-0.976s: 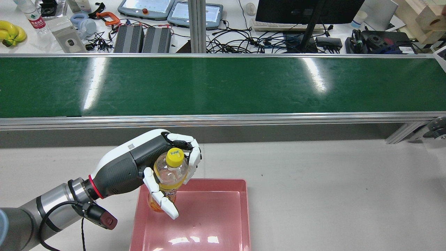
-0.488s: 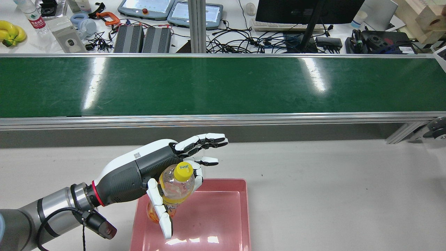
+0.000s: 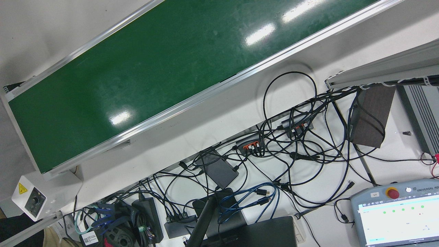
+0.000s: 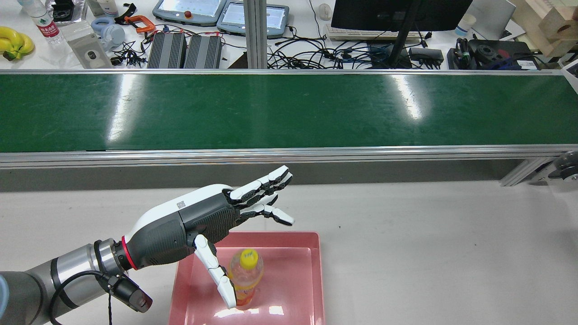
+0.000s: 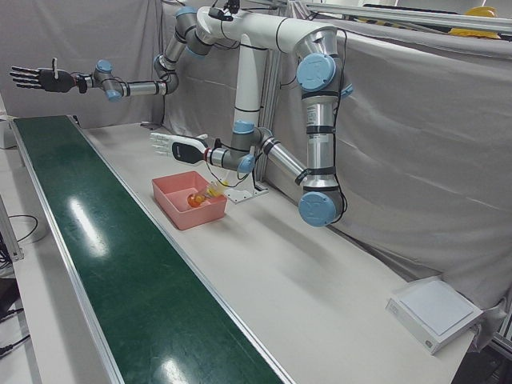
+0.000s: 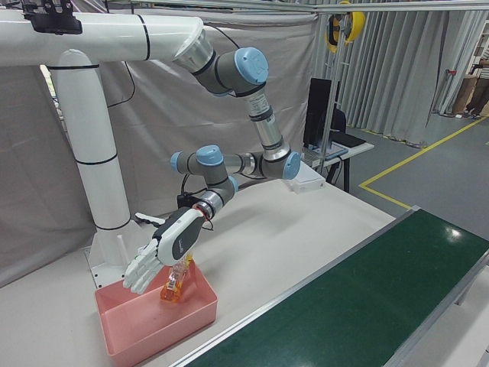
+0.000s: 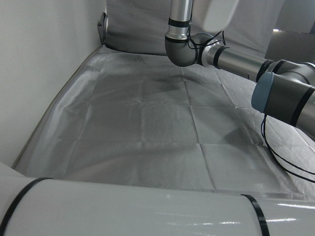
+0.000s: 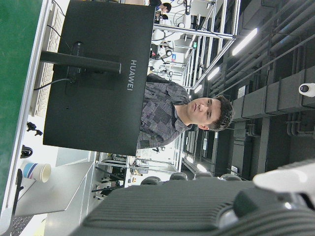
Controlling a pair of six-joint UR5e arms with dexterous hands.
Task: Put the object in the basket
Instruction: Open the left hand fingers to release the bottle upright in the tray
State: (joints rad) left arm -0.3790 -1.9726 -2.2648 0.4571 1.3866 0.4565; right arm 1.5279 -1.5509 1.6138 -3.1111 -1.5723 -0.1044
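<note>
A clear bottle with a yellow cap and orange drink is inside the pink basket, near its left half, roughly upright. My left hand hovers just above the basket's far-left corner, open with fingers stretched forward; its thumb hangs down beside the bottle. The same hand shows in the right-front view above the bottle and basket. In the left-front view the left hand is over the basket. My right hand is held high and far off, open and empty.
A long green conveyor belt with an aluminium rail runs across beyond the basket. Behind it is a desk with cables, a monitor and teach pendants. A white box lies at the table's far end.
My left hand has opened fully and let go of the bottle. The bottle has dropped from the hand down into the basket, a little to the right.
</note>
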